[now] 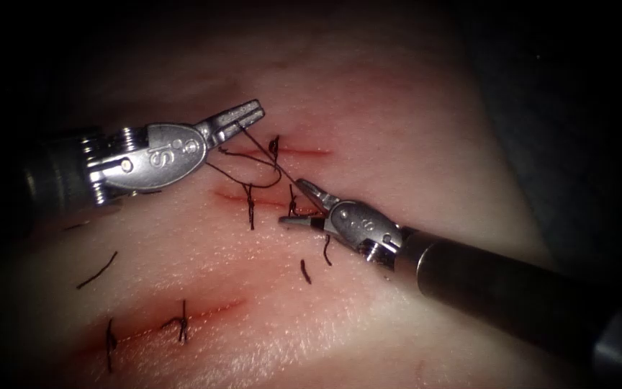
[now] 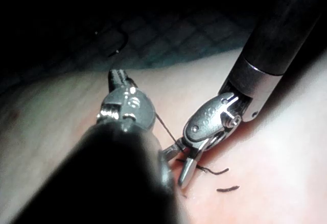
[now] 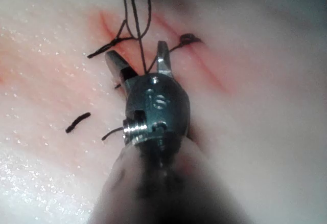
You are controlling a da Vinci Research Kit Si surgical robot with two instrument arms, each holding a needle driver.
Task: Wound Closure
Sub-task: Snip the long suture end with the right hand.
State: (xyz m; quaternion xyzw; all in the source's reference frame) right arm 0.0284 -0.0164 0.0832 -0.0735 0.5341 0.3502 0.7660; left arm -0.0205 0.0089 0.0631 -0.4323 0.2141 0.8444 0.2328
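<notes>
The left tool [image 1: 242, 115] lies to the left of the upper cut [image 1: 307, 152], its jaws shut on the dark thread [image 1: 257, 148]. From there the thread loops down over the tissue [image 1: 412, 144] and runs between the jaws of the right tool [image 1: 294, 202]. Those jaws stand open around the strand, just right of the middle cut [image 1: 233, 197], and hold nothing. In the right wrist view, thread strands [image 3: 137, 24] drop between the spread jaws of the right tool [image 3: 136, 51]. In the left wrist view, the left tool [image 2: 116, 73] points away while the right tool [image 2: 178, 163] gapes beside it.
Knotted stitches with short tails cross the upper cut [image 1: 273, 146], the middle cut [image 1: 250, 205] and a lower cut [image 1: 181, 320]. Loose cut ends of thread [image 1: 97, 270] lie on the tissue, with more near the right tool [image 1: 305, 271]. Dark cloth [image 2: 168, 35] borders the tissue.
</notes>
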